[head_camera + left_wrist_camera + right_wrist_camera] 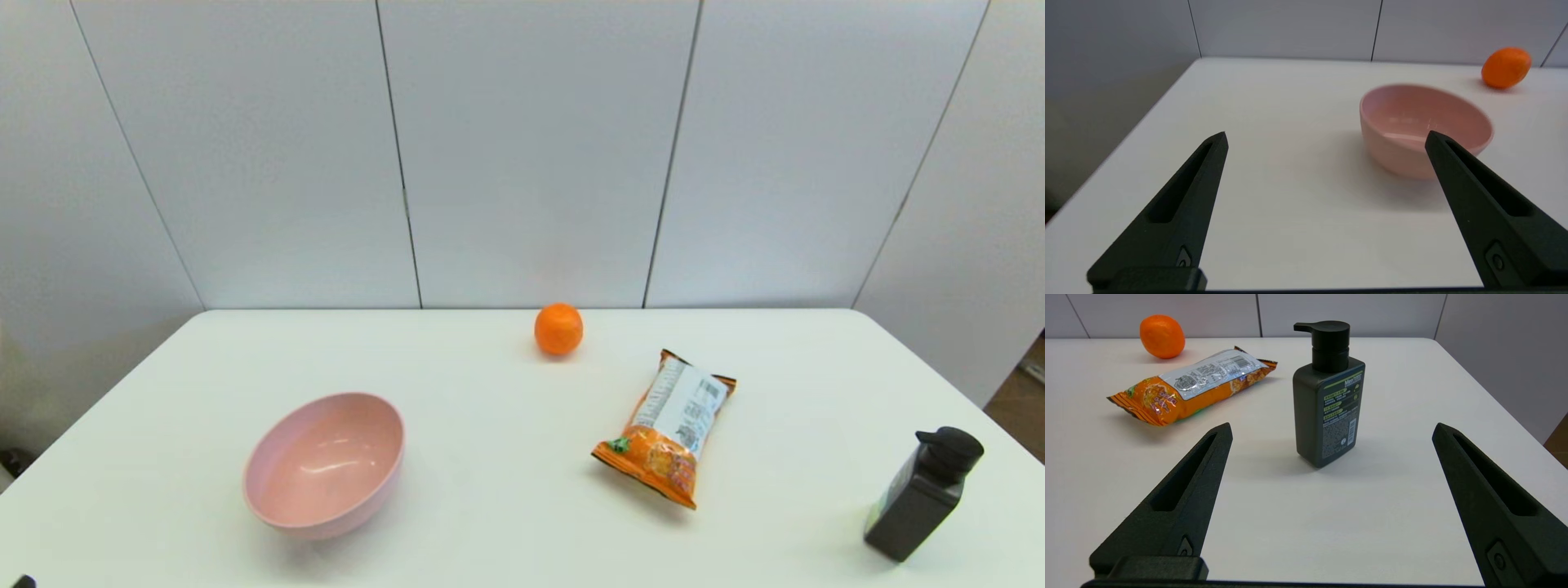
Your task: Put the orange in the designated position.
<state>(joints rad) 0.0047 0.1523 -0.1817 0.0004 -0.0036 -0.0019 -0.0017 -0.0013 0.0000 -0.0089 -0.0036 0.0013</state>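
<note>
Orange (558,329) sits untouched near the table's far edge. Left gripper (1327,136) and right gripper (1333,428) wait spread, empty. Being round, it could roll off if nudged

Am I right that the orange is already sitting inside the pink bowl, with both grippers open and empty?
Not quite. The orange lies on the bare table near the far edge, apart from the empty pink bowl, as the head view shows. Left gripper and right gripper are indeed open and empty.

The dark pump bottle (1328,396) carries a label reading "Men".
</note>
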